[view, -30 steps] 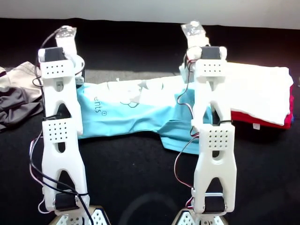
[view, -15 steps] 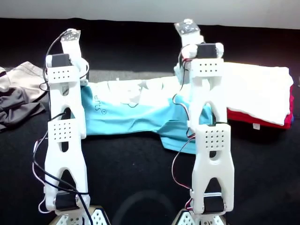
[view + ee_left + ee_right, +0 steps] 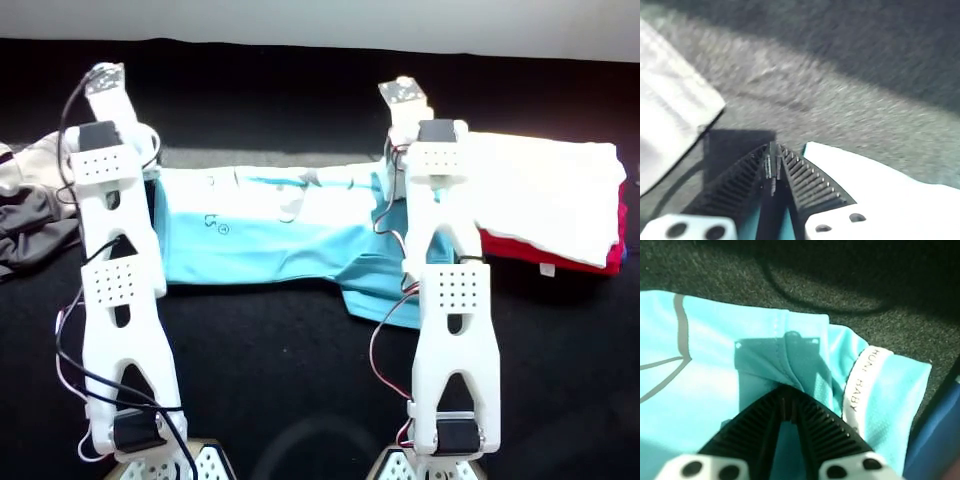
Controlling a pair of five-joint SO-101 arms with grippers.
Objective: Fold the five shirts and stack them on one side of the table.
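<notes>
- Presently the turquoise shirt (image 3: 260,240) lies stretched flat across the far middle of the worktop (image 3: 280,350), between the two arms.
- The left claw (image 3: 771,162) is pressed together, pinching the turquoise shirt's edge at the end nearer the worktop's left edge.
- The right claw (image 3: 788,402) is also pressed together, pinching a fold of the turquoise shirt beside its collar.
- At the right edge, a folded white shirt (image 3: 550,195) lies on a red shirt (image 3: 520,250).
- A grey and beige heap (image 3: 35,215) sits bunched at the left edge.
</notes>
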